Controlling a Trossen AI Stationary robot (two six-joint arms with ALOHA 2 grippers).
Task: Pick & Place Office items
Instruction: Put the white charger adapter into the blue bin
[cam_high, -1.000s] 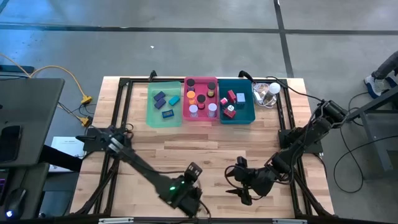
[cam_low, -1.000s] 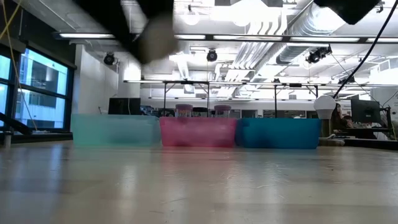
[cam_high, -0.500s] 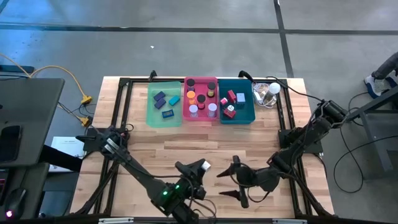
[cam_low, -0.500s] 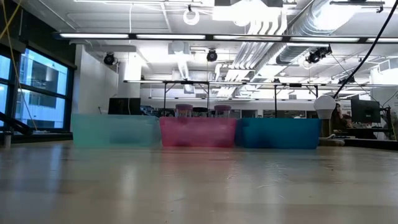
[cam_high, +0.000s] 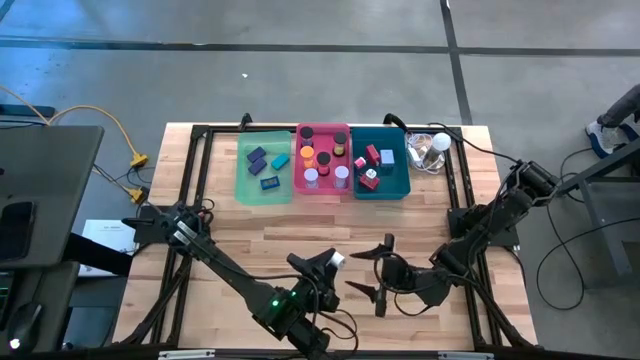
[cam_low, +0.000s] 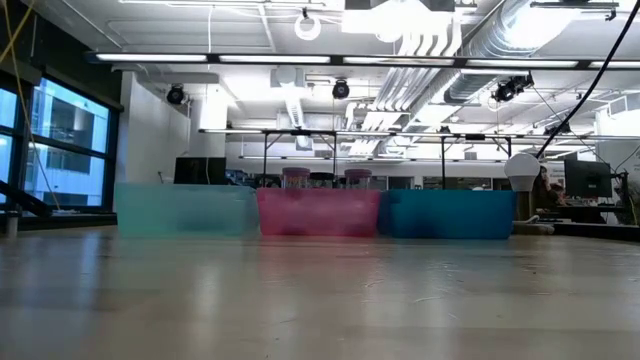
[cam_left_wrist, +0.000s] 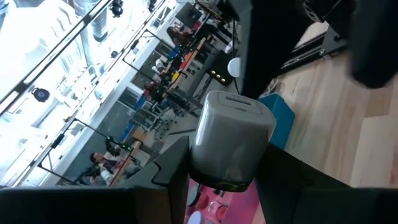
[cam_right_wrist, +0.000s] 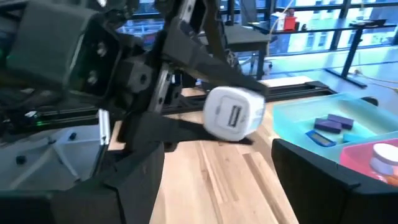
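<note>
The white charger block (cam_right_wrist: 234, 112) is clamped between the left gripper (cam_high: 333, 262)'s fingers, above the near middle of the table (cam_high: 300, 225). Only the wrist views show it closely: the right wrist view shows its USB port, the left wrist view (cam_left_wrist: 232, 140) its rounded back. From above it is a small white spot at the fingertips. The low view shows neither gripper nor the charger.

The remaining office items (cam_high: 322, 158) lie in three trays at the far edge: green tray (cam_high: 246, 180) left, pink tray (cam_high: 300, 135) middle, teal tray (cam_high: 400, 180) right.

The left arm reaches from the left edge, folded low at the near edge. The right gripper (cam_high: 378, 272) faces it just beside, fingers spread wide and empty.

The table is pale wood with a black frame; a workshop with ceiling lights lies beyond.
</note>
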